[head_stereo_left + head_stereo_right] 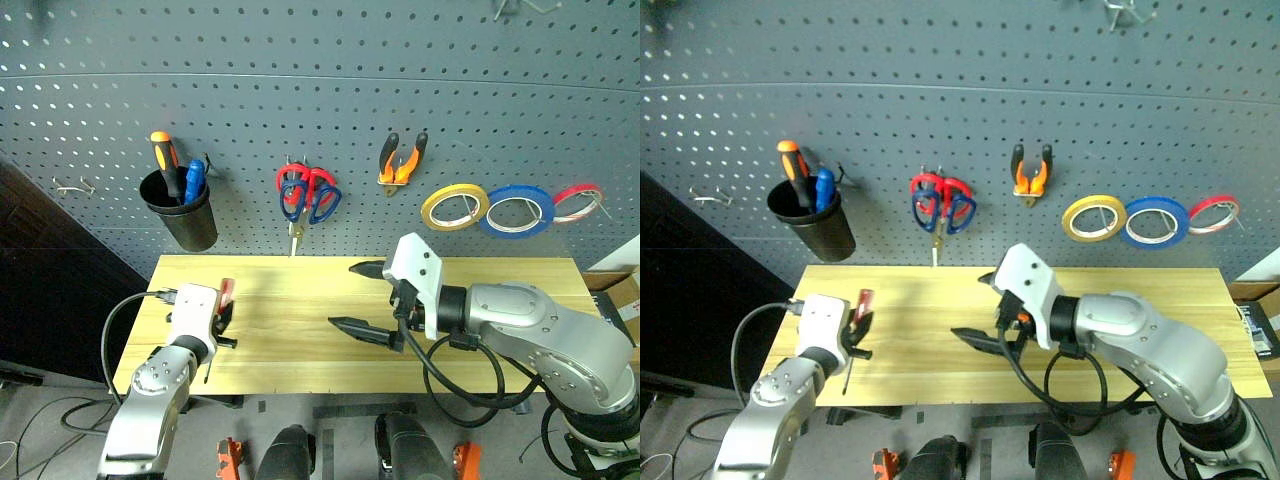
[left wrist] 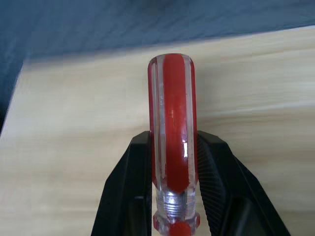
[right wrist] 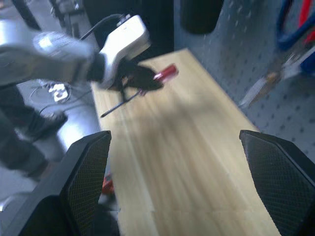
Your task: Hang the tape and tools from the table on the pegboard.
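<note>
Here, in the left eye view, we hold the red-handled screwdriver point(image 1: 226, 296) in our left tool point(image 1: 222, 318), above the left end of the worktop point(image 1: 300, 330). The tool is clamped on the handle, which points up and away toward the pegboard point(image 1: 330, 90); we judge the coming move turns on this, since the board lies ahead and above and the black cup point(image 1: 182, 212), already holding two handles, hangs up and slightly left of the tool. The left arm is plainly the nearer one.

In the right eye view the thin shaft point(image 1: 848, 372) runs down and back from the grip toward the worktop's near edge. Our right tool point(image 1: 985, 310) hovers over the middle of the worktop, spread wide and holding nothing. The yellowish tape point(image 1: 1093, 217), the blue-handled scissors point(image 1: 958, 212) and the small pliers point(image 1: 1031, 172) already hang on the board.

In the left wrist view both fingers point(image 2: 224, 187) press the handle's sides; the shaft is cut off.

In the right wrist view the screwdriver's tip is blurred, and we cannot tell whether it touches the wood.
</note>
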You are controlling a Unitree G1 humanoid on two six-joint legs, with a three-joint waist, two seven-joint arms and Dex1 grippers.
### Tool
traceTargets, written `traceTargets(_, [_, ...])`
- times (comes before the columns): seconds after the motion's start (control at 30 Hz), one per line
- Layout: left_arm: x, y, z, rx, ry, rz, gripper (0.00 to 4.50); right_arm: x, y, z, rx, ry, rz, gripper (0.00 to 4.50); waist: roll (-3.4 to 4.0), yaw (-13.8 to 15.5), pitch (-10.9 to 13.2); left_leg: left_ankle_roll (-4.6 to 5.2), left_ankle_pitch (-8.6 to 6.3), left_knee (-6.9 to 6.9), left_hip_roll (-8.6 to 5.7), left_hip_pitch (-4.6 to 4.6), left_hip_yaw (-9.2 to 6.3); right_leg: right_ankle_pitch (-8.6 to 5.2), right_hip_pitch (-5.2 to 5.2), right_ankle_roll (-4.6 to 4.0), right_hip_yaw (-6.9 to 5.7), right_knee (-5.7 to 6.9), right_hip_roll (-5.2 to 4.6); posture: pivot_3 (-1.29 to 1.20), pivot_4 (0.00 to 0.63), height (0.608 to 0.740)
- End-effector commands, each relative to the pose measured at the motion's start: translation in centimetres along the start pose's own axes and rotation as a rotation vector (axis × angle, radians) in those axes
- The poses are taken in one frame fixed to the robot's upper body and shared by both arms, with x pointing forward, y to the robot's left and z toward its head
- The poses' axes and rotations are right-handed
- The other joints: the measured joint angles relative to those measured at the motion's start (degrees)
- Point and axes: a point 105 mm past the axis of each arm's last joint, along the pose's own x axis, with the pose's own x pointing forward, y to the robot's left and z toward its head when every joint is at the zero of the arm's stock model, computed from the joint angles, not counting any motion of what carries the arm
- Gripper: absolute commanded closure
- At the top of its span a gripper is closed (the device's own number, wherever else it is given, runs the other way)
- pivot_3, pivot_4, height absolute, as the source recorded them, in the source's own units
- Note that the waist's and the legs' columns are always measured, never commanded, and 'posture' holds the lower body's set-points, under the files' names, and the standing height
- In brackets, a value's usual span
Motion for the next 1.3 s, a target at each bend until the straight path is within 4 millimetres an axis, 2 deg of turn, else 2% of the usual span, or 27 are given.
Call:
traceTargets(0.03, [-1.2,-2.8,5.2,0.166,-0.286,-0.136,3.56,-0.7,-0.2,1.9,-0.046,-0.094,0.001,0.00,0.01,0.44,-0.02,0.00,0.00,0.00,0.00,0.00,0.00,0.00,0.01,0.00,0.00,0.01,0.00,0.02,0.177,0.740])
traceTargets(0.13, [-1.6,-3.9,8.6,0.219,-0.460,-0.166,3.56,-1.2,0.1,2.7,-0.049,-0.117,0.039,0.00,0.00,0.87,-0.07,0.01,0.00,0.03,0.00,-0.01,-0.01,0.00,0.04,-0.01,-0.03,0.01,0.01,0.02,0.173,0.740])
traceTargets(0.23, [-1.7,-3.6,12.4,0.231,-0.603,-0.111,3.56,-1.8,0.1,3.0,-0.061,-0.114,0.060,0.00,-0.04,0.96,-0.14,0.03,0.00,0.06,-0.01,-0.01,0.02,0.01,0.05,0.00,-0.07,0.03,0.03,0.02,0.168,0.740])
traceTargets(0.33, [-2.0,-2.4,16.5,0.218,-0.726,-0.032,3.56,-2.3,-0.4,3.3,-0.078,-0.111,0.045,0.00,-0.15,1.04,-0.26,0.04,0.00,0.06,-0.01,-0.01,0.04,0.01,0.05,0.00,-0.07,0.05,0.10,0.04,0.161,0.740])
traceTargets(0.47, [-2.0,-1.0,19.9,0.207,-0.818,0.030,3.56,-2.7,-1.3,3.4,-0.094,-0.103,0.024,0.00,-0.19,0.98,-0.72,0.04,-0.01,0.05,0.02,0.00,0.16,0.01,-0.01,0.00,-0.01,0.11,0.26,0.07,0.142,0.740])
traceTargets(0.6, [-2.0,2.1,23.3,0.150,-0.882,0.159,3.56,-3.0,-2.3,3.6,-0.129,-0.091,0.000,0.00,-0.23,1.59,-1.06,0.04,0.00,0.13,0.03,0.00,0.14,0.01,0.00,0.01,-0.02,0.19,0.38,0.08,0.126,0.740])
traceTargets(0.7, [-2.2,4.0,24.5,0.095,-0.886,0.239,3.56,-3.2,-2.7,4.1,-0.144,-0.105,0.001,0.00,-0.28,1.77,-1.62,0.04,0.00,0.12,0.03,0.03,0.16,0.01,0.00,0.01,0.00,0.19,0.41,0.09,0.116,0.740])
traceTargets(0.8, [-2.6,4.9,25.4,0.076,-0.898,0.273,3.56,-3.7,-3.1,5.4,-0.147,-0.144,0.000,0.00,-0.36,1.94,-1.99,0.03,0.00,0.11,0.02,0.03,0.17,0.01,0.00,0.01,0.01,0.17,0.40,0.10,0.111,0.740])
traceTargets(0.97, [-2.6,6.4,25.4,0.025,-0.882,0.329,3.56,-4.1,-3.8,6.3,-0.152,-0.171,-0.016,0.00,-0.42,1.98,-2.35,0.01,0.01,0.13,0.05,0.04,0.16,0.02,-0.01,0.00,0.02,0.22,0.42,0.10,0.103,0.740])
traceTargets(1.07, [-2.6,6.5,25.7,0.001,-0.887,0.332,3.56,-4.2,-3.9,6.4,-0.157,-0.171,-0.023,0.00,-0.41,1.89,-2.69,0.01,0.01,0.12,0.07,0.05,0.23,0.02,-0.06,-0.01,0.08,0.23,0.43,0.10,0.099,0.740])
traceTargets(1.3, [-3.8,6.2,27.7,0.009,-0.961,0.328,3.56,-4.2,-4.0,6.6,-0.162,-0.174,-0.023,0.00,-0.57,2.02,-3.47,0.01,0.02,0.15,0.06,0.05,0.22,0.03,-0.04,-0.03,0.08,0.26,0.43,0.11,0.097,0.740])
